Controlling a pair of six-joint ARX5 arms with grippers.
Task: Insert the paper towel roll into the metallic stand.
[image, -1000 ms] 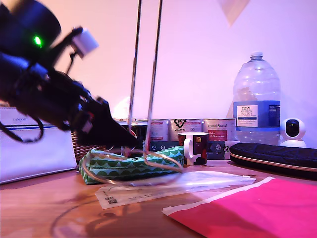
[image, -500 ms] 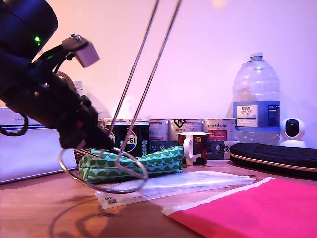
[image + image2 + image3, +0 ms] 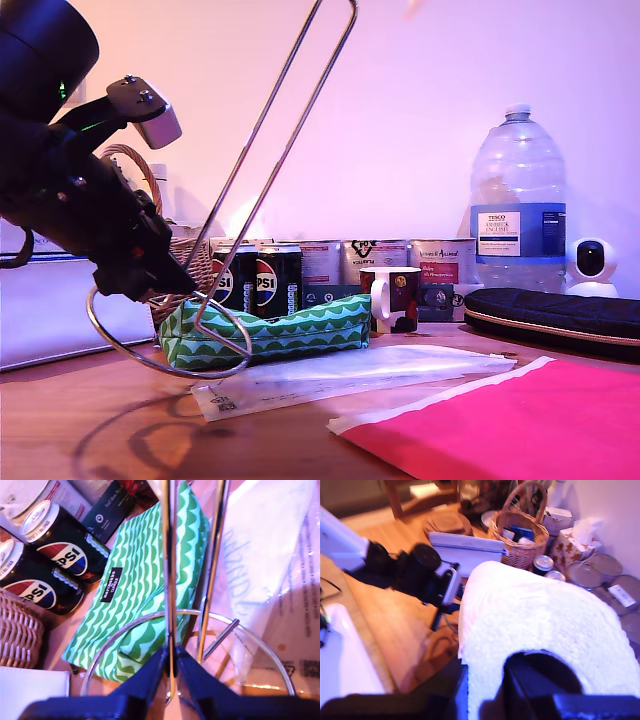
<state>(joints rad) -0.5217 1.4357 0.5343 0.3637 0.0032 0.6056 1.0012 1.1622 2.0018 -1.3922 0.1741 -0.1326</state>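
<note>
My first gripper (image 3: pixel 168 282) is shut on the metallic stand (image 3: pixel 286 152) where the upright loop meets the ring base. It holds the stand tilted just above the table at the exterior view's left, with the loop's top leaning toward that view's right. The first wrist view shows my first gripper (image 3: pixel 171 656) with its jaws closed on one chrome wire of the stand (image 3: pixel 170 580), above the ring. The paper towel roll (image 3: pixel 540 625) appears only in the second wrist view. My second gripper (image 3: pixel 492 685) is shut on it, high above the first arm. The roll is out of the exterior view.
A green patterned pouch (image 3: pixel 270 335) lies just behind the ring. Pepsi cans (image 3: pixel 255 280), a wicker basket (image 3: pixel 190 265) and a mug (image 3: pixel 392 298) stand nearby. A clear plastic bag (image 3: pixel 350 370) and a pink envelope (image 3: pixel 520 420) lie in front. A water bottle (image 3: pixel 518 205) and a black case (image 3: pixel 555 315) are at the exterior view's right.
My first gripper has drawn back toward the exterior view's left with the stand. The ring base went with it, and the upright loop now tilts much further.
</note>
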